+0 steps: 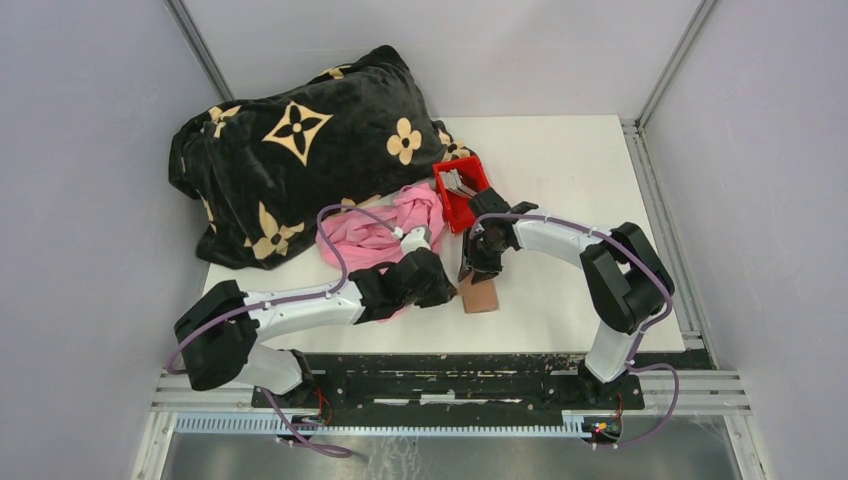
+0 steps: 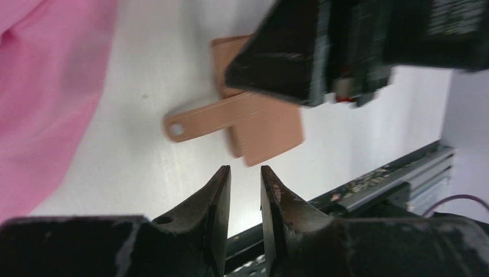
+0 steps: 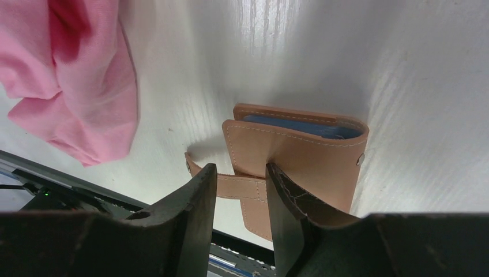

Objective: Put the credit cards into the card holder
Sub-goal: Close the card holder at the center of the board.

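Observation:
The brown leather card holder lies folded on the white table near the front edge, its snap tab sticking out to one side. A light blue credit card shows inside its top slot. My right gripper hovers right over the holder, open, with the tab seen through the gap between its fingers. My left gripper sits just beside the holder's near corner, narrowly open and empty. More grey-white credit cards stand in the red bin behind the right gripper.
A pink cloth lies bunched left of the holder, under the left arm. A big black blanket with tan flowers fills the back left. The black rail runs along the table's front edge.

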